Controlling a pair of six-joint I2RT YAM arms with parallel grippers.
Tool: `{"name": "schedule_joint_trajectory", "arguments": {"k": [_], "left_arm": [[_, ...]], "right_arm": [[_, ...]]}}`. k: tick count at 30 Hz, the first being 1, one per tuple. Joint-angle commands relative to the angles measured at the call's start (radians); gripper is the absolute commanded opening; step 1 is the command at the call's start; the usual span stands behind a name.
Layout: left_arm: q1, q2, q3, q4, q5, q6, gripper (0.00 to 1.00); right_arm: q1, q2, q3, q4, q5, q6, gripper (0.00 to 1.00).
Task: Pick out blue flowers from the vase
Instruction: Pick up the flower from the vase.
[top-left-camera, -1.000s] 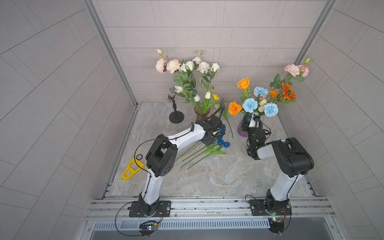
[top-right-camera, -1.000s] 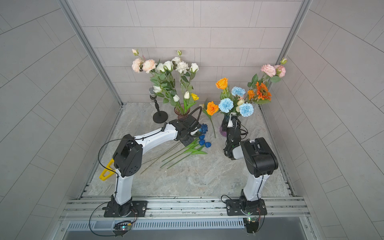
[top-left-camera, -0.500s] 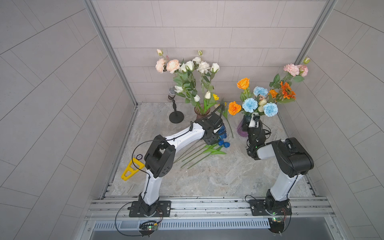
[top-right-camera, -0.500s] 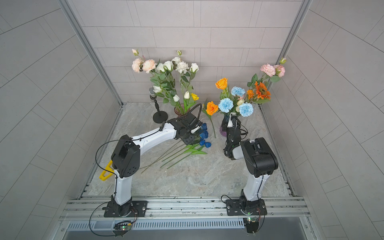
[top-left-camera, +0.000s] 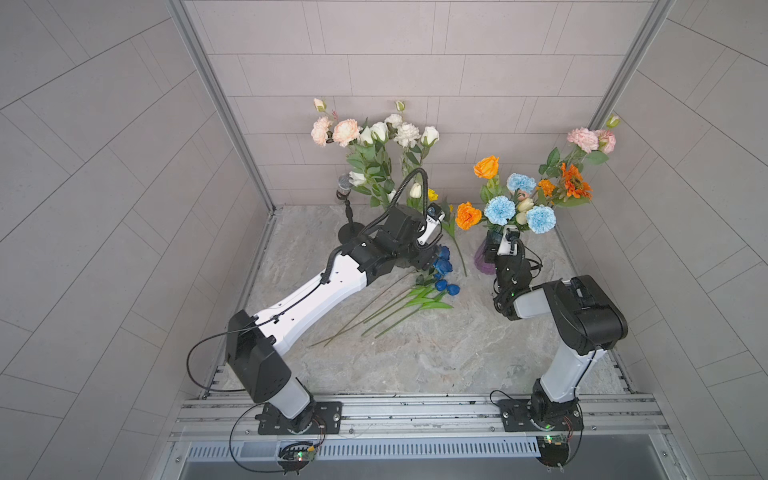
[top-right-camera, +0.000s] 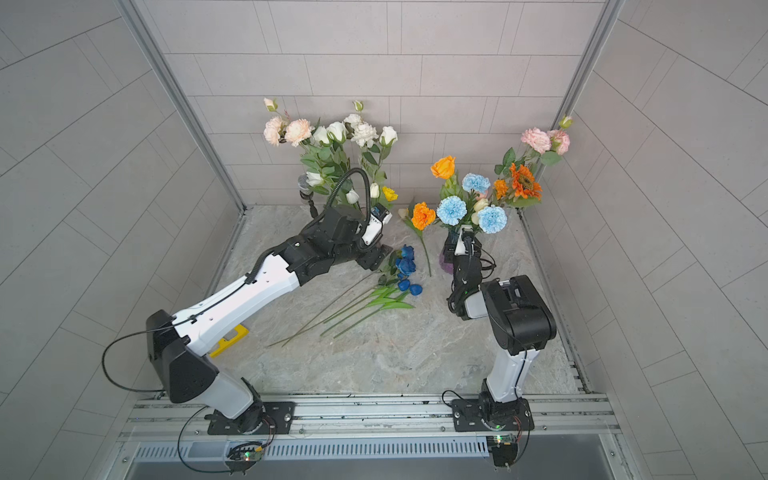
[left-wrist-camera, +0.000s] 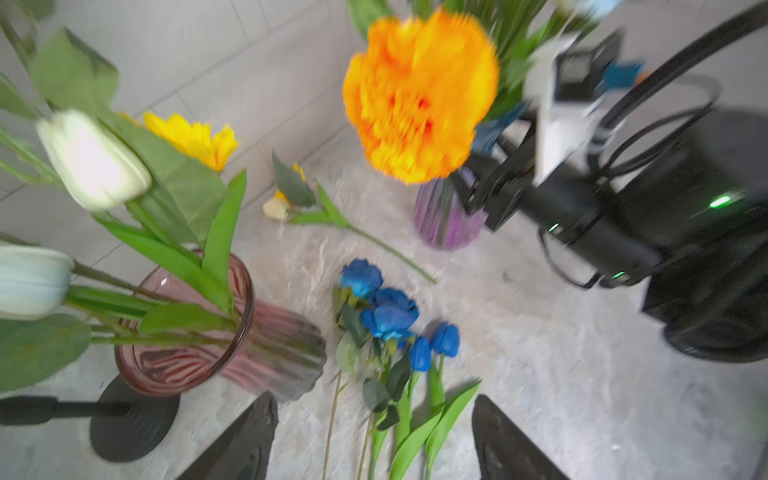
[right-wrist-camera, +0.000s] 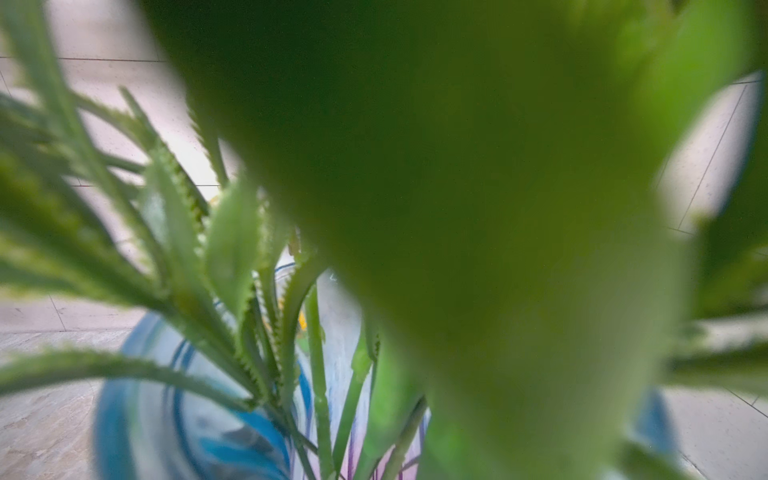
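- Purple vase (top-left-camera: 482, 259): the main hazard. The right gripper (top-left-camera: 496, 243) sits among the stems at its neck, and a sideways pull there would likely tip it. Its jaw state cannot be told, because leaves fill the right wrist view.
- Orange carnation (top-left-camera: 468, 215): it stands just beside the pale blue carnations (top-left-camera: 498, 210). Tangled foliage could drag it out with them.
- Left gripper (left-wrist-camera: 372, 401): fingers spread and holding nothing. It hovers over the laid stems, near the pink vase (left-wrist-camera: 249, 353). A low sweep could scatter the pile or knock that vase.
- Deep blue roses (top-left-camera: 442, 266): two large, full heads with dark leaves. They lie on the table (top-left-camera: 415, 361) between the two vases.
- Pale blue carnations: three frilly, round heads. They stand upright in the purple vase and are not yet removed.
- Dark blue tulips (top-left-camera: 446, 286): small closed buds with bright green blade leaves. They lie just beside the roses. At least two show.
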Motion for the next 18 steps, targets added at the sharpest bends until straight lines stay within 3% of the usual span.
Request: {"name": "schedule_joint_trajectory", "arguments": {"k": [1, 12, 18], "left_arm": [[-0.023, 0.004, -0.012, 0.165, 0.151, -0.082, 0.78], [-0.056, 0.197, 0.183, 0.275, 0.492, -0.157, 0.78], [-0.072, 0.331, 0.375, 0.130, 0.467, -0.067, 0.78]], "right_arm": [[-0.005, -0.042, -0.005, 0.041, 0.011, -0.038, 0.67], [-0.005, -0.044, -0.005, 0.041, 0.007, -0.032, 0.67], [-0.005, -0.054, -0.009, 0.041, 0.007, -0.037, 0.67]]}}
